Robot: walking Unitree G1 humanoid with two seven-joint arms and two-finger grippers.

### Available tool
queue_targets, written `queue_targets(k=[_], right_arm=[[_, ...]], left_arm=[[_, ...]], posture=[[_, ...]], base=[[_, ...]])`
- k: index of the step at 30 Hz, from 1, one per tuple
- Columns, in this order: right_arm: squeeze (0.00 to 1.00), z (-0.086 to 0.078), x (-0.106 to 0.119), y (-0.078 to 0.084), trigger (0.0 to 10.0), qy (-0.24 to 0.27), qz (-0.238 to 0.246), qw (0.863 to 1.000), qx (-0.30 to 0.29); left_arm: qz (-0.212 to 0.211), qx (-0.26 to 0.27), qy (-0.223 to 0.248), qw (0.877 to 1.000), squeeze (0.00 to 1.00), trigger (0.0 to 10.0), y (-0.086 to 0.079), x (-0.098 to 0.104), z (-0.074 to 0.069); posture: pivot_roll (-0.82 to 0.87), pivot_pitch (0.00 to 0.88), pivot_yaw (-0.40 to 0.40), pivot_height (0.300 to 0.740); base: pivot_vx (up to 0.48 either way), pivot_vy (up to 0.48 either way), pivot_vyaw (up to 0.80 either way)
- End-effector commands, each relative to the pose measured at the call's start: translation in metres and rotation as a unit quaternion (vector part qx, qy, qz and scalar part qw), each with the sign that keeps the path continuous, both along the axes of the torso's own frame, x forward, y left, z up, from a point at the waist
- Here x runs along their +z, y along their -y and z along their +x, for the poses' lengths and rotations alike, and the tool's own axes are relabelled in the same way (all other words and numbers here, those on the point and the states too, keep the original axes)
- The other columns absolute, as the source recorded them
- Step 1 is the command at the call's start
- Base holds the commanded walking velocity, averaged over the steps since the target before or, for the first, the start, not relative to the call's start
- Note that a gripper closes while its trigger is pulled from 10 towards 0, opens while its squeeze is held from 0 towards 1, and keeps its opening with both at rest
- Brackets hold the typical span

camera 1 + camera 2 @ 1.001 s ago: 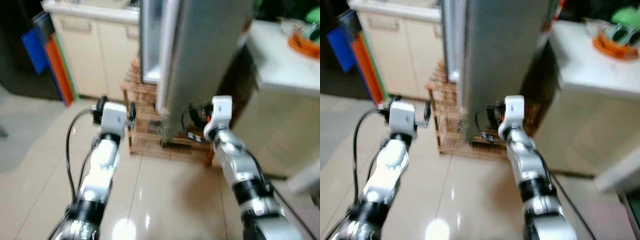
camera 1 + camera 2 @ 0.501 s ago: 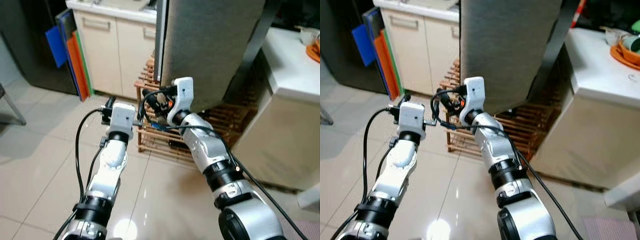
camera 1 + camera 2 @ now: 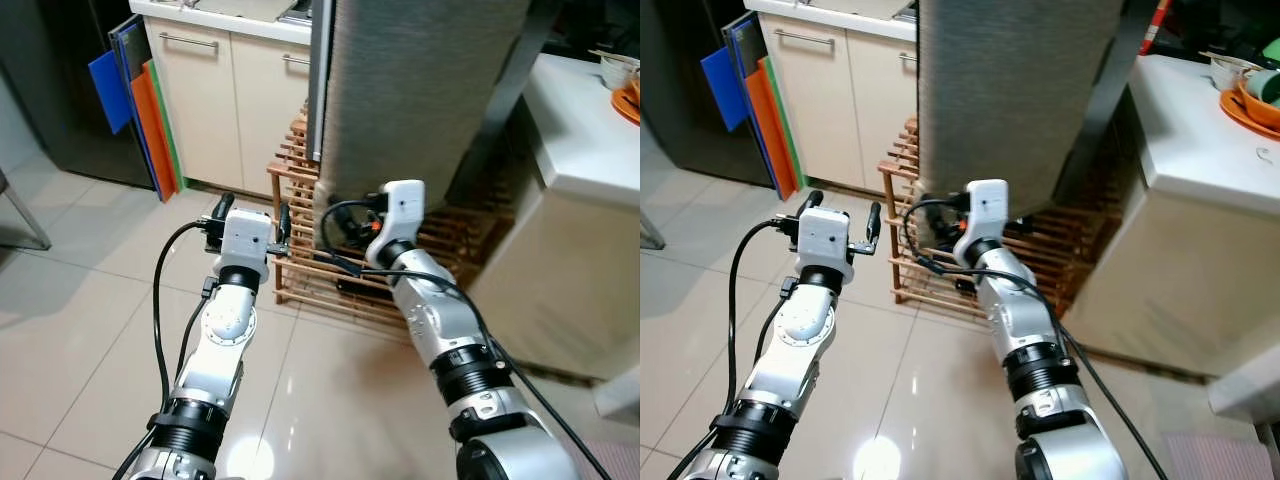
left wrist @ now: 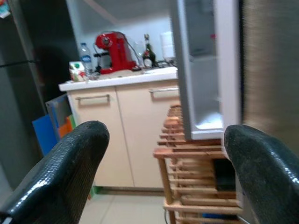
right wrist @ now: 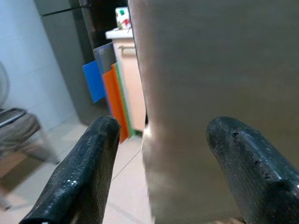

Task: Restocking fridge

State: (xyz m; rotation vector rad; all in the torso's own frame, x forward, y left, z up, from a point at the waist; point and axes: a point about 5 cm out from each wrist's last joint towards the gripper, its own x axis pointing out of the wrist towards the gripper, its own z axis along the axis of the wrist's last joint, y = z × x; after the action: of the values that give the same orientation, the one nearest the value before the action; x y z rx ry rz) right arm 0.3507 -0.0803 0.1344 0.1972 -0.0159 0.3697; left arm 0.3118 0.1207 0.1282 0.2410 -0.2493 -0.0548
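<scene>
The fridge's grey door stands open, and past its edge the white inside of the fridge shows. My left gripper is open and holds nothing; it hovers over the floor left of the door, pointing at the wooden rack. My right gripper is open too, held close up against the door's lower part, with the grey face and its edge showing between the two black fingers. No food item is in either gripper.
Cream cabinets stand at the back left, with blue and orange boards leaning beside them. A red coffee machine stands on that counter. A white counter closes off the right. Tiled floor lies open on the left.
My right arm has moved only a little, still close to the door's lower edge. The left arm has hardly moved. A second ago the view was blurred and shifted.
</scene>
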Motion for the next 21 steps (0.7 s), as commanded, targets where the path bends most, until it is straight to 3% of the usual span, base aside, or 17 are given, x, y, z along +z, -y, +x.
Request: queue_targets(k=[1, 12, 21], right_arm=[[0.0, 0.005, 0.007, 0.007, 10.0, 0.02, -0.018, 0.999, -0.034], [0.0, 0.014, 0.011, 0.025, 10.0, 0.03, -0.051, 0.993, -0.1], [0.0, 0.017, 0.02, -0.001, 10.0, 0.049, -0.042, 0.996, -0.066]], left_arm=[[0.007, -0.008, 0.007, 1.0, 0.0, 10.0, 0.0, 0.003, 0.0], [0.008, -0.014, 0.002, 1.0, 0.0, 10.0, -0.001, 0.002, 0.0], [0.001, -0.007, -0.001, 1.0, 0.0, 10.0, -0.003, 0.002, 0.0]], posture=[[0.06, 0.0, -0.081, 0.74], [0.07, 0.0, -0.083, 0.74], [0.08, 0.0, -0.083, 0.74]], base=[[0.36, 0.319, 0.0], [0.363, 0.313, 0.0], [0.375, 0.3, 0.0]])
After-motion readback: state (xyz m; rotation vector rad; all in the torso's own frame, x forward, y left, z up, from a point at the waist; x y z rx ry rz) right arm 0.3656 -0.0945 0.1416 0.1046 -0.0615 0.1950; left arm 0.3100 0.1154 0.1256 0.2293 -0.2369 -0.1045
